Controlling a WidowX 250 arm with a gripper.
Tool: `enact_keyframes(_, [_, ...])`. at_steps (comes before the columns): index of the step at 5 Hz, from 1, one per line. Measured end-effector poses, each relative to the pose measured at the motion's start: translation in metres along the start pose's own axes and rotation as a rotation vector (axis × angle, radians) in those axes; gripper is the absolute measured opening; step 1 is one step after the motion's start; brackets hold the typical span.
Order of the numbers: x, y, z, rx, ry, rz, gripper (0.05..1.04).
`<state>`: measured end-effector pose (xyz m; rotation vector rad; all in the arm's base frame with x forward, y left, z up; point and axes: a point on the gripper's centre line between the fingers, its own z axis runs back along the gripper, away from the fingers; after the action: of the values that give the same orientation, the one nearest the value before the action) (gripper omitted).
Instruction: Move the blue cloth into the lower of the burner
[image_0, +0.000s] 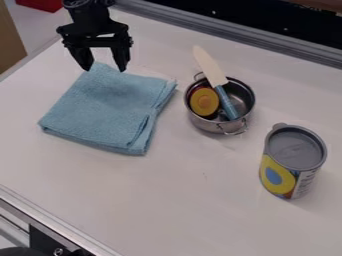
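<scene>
My gripper hangs at the upper left, over the far edge of the folded blue cloth. Its two fingers stand apart, pointing down. Whether the fingertips touch the fabric, I cannot tell. The cloth lies flat on the white table, left of the middle. I cannot make out a burner.
Right of the cloth stands a small metal pot holding a round yellow-orange item and a knife with a blue handle, leaning out. A can with a grey lid stands at the right. A metal rail runs behind.
</scene>
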<state>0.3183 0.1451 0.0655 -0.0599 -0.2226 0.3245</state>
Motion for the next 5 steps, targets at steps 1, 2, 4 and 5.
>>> enact_keyframes(1, [-0.009,0.000,-0.012,-0.006,0.044,0.004,1.001])
enact_keyframes(2, [-0.032,-0.001,-0.017,0.011,0.092,-0.041,1.001])
enact_keyframes(4, [-0.054,-0.013,-0.023,0.004,0.106,-0.106,0.703])
enact_keyframes(5, [-0.048,-0.017,-0.024,0.022,0.074,-0.067,0.407])
